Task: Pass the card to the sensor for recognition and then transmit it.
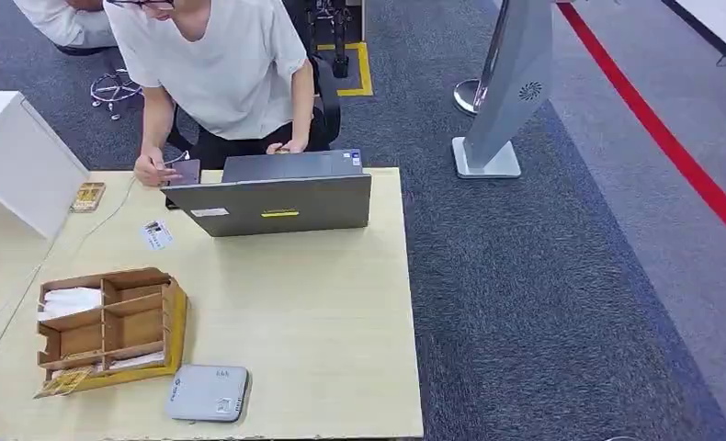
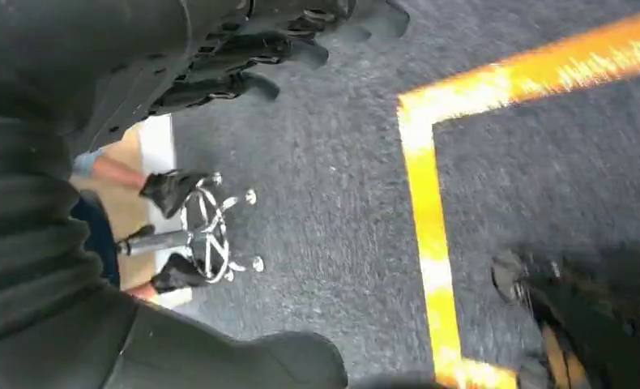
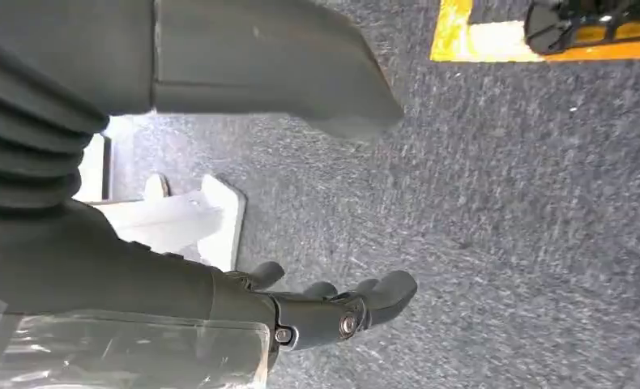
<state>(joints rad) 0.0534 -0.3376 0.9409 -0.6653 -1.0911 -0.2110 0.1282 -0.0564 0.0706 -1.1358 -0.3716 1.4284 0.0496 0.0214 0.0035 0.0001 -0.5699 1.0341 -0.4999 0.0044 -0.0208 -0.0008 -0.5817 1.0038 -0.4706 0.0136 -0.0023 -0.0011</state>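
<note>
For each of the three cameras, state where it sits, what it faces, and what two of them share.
Head view: high on the robot, looking forward and down at the wooden table, laptop and a person.
Left wrist view: behind the left hand, facing carpet with yellow tape.
Right wrist view: behind the right hand, facing carpet.
Shared: both wrist views show grey carpet and yellow tape.

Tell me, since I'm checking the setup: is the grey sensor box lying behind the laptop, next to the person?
No. The sensor box lies at the table's near edge, beside the wooden organizer, far from the laptop.
</note>
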